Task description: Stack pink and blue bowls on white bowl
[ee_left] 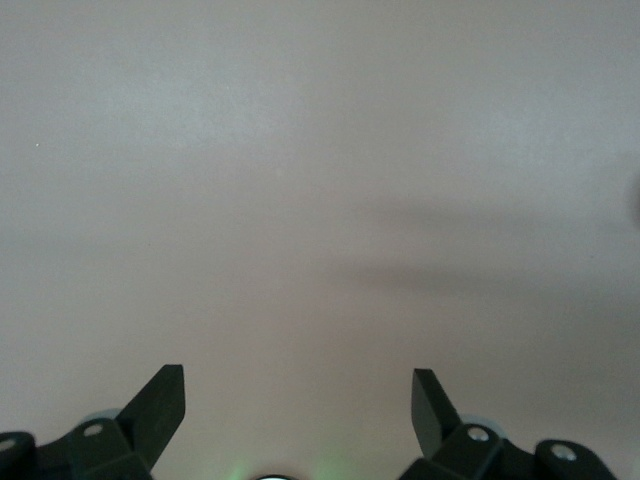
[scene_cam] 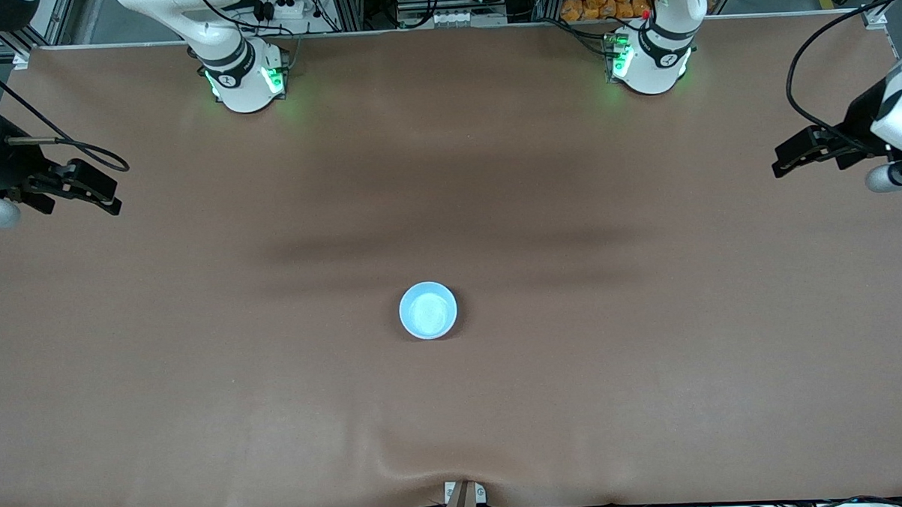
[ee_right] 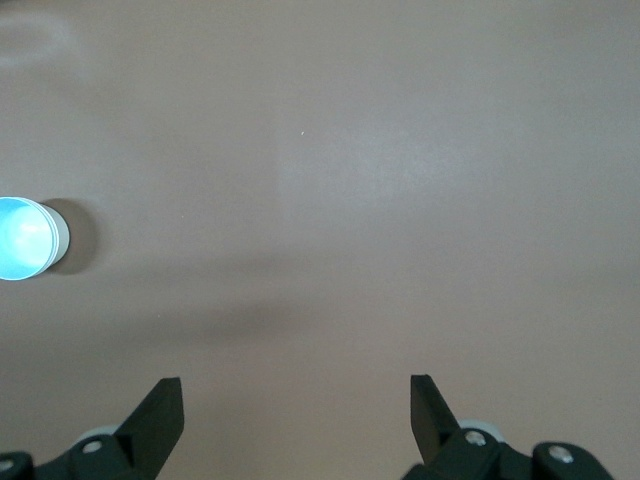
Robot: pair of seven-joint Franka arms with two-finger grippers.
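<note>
Blue bowl [scene_cam: 428,310] mid-table; both grippers open at table ends.

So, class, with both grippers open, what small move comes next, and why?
Probably none: leave the left gripper and right gripper waiting open over the table's ends. The light blue round plastic bowl is the only one showing on the brown table, with a whitish wall below its rim in the right wrist view, so the stack looks finished, though no pink shows.
</note>
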